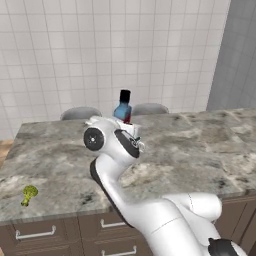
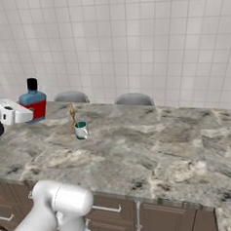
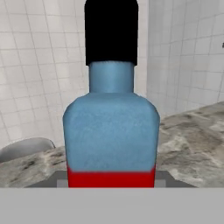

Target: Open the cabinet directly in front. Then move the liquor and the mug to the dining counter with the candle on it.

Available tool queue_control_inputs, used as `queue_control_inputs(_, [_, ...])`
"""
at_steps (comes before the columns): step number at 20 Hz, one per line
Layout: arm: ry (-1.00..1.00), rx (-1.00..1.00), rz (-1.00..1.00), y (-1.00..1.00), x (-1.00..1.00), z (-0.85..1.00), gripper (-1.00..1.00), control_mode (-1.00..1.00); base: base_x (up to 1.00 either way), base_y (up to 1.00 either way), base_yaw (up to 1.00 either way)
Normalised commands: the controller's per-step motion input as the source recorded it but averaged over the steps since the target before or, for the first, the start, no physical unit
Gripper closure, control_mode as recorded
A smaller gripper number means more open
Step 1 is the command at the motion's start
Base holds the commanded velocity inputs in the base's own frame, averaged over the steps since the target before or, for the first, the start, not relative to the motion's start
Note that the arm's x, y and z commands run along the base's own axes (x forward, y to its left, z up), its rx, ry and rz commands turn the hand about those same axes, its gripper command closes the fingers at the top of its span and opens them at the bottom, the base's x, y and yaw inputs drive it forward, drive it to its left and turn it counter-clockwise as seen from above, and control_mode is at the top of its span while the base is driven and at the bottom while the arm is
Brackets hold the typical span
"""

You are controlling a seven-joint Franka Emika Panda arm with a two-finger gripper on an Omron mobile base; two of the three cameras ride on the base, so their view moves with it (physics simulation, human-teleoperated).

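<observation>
Liquor (image 3: 111, 131) base cut off; jaws hidden, apparently clamped on it.

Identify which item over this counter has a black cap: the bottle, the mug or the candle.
The liquor, the blue-glass bottle with a red label, held upright. The mug is open-topped; the candle is a thin stick.

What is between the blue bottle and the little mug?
The candle, standing right beside the mug. Between it and the liquor is bare dining counter, seen in the right base view.
</observation>
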Motion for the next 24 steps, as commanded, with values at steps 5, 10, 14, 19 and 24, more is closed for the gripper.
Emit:
queue_control_inputs(5, [0.02, -0.02, 0.0, 0.02, 0.0, -0.22, 1.0, -1.0, 0.0, 0.0, 0.0])
queue_control_inputs(10, [0.06, -0.06, 0.0, 0.05, 0.0, -0.58, 1.0, -1.0, 0.0, 0.0, 0.0])
queue_control_inputs(14, [0.04, -0.08, 0.0, 0.02, 0.03, -0.5, 1.0, -1.0, 0.0, 0.0, 0.0])
queue_control_inputs(19, [0.01, -0.09, 0.0, 0.0, 0.22, -0.37, 1.0, -1.0, 0.0, 0.0, 0.0])
queue_control_inputs(24, [0.02, -0.08, 0.0, 0.04, 0.33, -0.37, 1.0, -1.0, 0.0, 0.0, 0.0])
